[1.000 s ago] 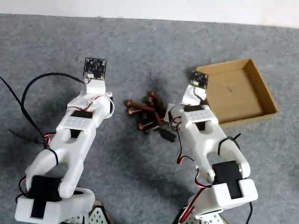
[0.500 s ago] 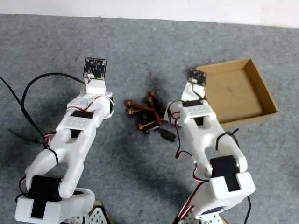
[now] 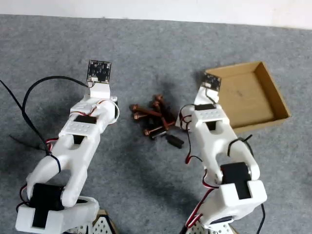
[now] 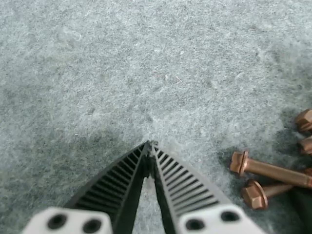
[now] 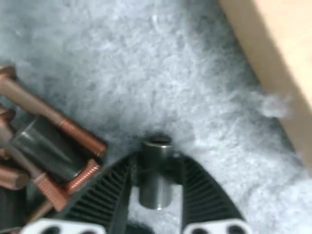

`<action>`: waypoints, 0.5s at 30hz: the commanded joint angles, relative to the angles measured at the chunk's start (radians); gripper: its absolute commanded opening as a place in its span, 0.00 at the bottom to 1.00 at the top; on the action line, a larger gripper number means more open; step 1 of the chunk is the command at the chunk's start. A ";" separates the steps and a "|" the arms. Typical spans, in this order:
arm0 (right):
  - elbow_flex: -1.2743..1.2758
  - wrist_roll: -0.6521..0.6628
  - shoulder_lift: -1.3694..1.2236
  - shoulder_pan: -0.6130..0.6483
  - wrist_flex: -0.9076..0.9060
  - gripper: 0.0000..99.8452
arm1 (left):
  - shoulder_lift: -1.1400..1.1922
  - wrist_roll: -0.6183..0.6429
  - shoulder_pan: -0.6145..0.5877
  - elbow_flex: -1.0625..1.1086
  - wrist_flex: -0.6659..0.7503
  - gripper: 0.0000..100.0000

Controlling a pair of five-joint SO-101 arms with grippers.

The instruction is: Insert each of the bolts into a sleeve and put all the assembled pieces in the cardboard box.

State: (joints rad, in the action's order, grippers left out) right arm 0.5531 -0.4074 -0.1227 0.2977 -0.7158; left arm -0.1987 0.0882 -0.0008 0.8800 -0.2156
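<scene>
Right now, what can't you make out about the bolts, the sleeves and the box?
Left wrist view: two bolts run off the picture's edge.
High view: the pile is small and tangled, partly behind the right arm; no count.
Right wrist view: the sleeve, between the fingers, is blurred; the box is cut off.

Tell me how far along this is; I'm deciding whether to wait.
Done: nothing yet; the cardboard box looks empty. In hand: the right gripper is closing on one dark sleeve, whose visible end is open with no bolt in it. The left gripper is shut and empty beside the bolts. Left: all of them need sleeving and boxing.
</scene>
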 commanded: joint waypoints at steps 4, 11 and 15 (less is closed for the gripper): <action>-0.015 -0.002 0.016 0.030 -0.002 0.00 | -0.007 0.006 -0.010 -0.051 -0.002 0.00; 0.071 0.094 0.206 0.030 0.007 0.00 | -0.008 0.011 -0.002 -0.056 0.002 0.00; 0.156 0.097 0.297 0.028 0.071 0.00 | -0.005 0.006 0.064 -0.058 0.003 0.00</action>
State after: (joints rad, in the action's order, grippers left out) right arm 0.6866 -0.3261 0.0752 0.3069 -0.6943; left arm -0.1987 0.0882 0.0038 0.8800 -0.2156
